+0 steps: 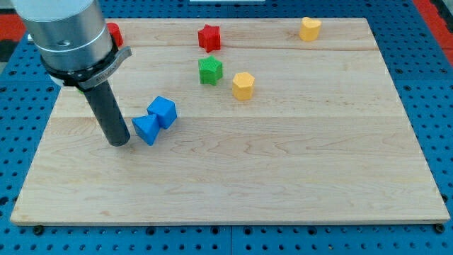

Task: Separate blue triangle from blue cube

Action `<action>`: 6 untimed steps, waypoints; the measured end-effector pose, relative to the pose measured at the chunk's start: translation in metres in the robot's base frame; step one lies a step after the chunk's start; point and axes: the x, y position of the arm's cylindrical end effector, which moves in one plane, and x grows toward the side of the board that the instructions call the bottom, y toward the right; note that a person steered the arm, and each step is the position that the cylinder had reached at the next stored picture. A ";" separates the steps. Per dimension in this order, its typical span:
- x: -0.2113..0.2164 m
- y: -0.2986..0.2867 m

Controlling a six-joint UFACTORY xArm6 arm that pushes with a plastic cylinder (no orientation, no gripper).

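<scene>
Two blue blocks (pixel 155 121), two red (pixel 209 37), two yellow (pixel 243 85), two green (pixel 210 71)

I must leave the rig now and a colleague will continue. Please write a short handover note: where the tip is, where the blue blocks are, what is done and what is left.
My tip: on the board, just at the view's left of the blue triangle, a narrow gap apart or barely touching; I cannot tell which.
Blue cube: right against the triangle, on its upper right.
Done: the tip is beside the pair; the two blue blocks are not yet separated.
Left: push one blue block away from the other. A green block and yellow block lie further toward the view's upper right.
</scene>
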 end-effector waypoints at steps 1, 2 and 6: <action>-0.005 0.012; -0.013 0.024; -0.021 0.064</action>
